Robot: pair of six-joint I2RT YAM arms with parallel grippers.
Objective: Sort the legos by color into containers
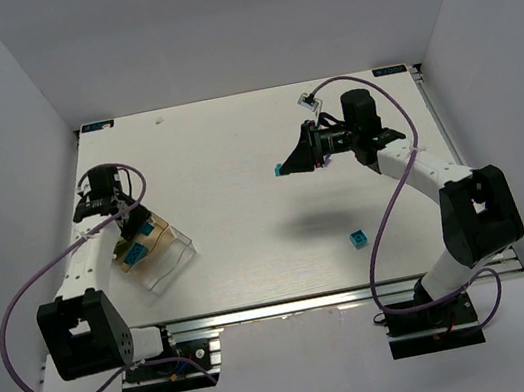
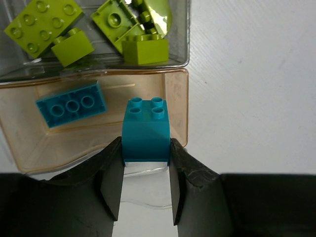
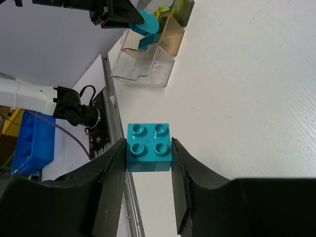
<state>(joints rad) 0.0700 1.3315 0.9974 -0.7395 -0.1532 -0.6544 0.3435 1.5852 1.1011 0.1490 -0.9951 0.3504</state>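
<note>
The clear compartmented container (image 1: 170, 260) stands at the near left of the table. My left gripper (image 1: 129, 225) hovers over it, shut on a cyan-blue brick (image 2: 146, 129) above the right end of the tan compartment (image 2: 180, 98). That compartment holds a flat cyan-blue brick (image 2: 71, 104). The compartment beyond it holds several lime green bricks (image 2: 74, 29). My right gripper (image 1: 289, 164) is raised over the table's middle right, shut on a cyan-blue four-stud brick (image 3: 148, 147). Another cyan-blue brick (image 1: 358, 239) lies loose on the table near the right arm. A purple brick shows partly behind the right gripper.
An aluminium rail (image 1: 291, 304) runs along the table's near edge. White walls close in the left, back and right sides. In the right wrist view a blue bin (image 3: 32, 143) sits off the table beyond the rail.
</note>
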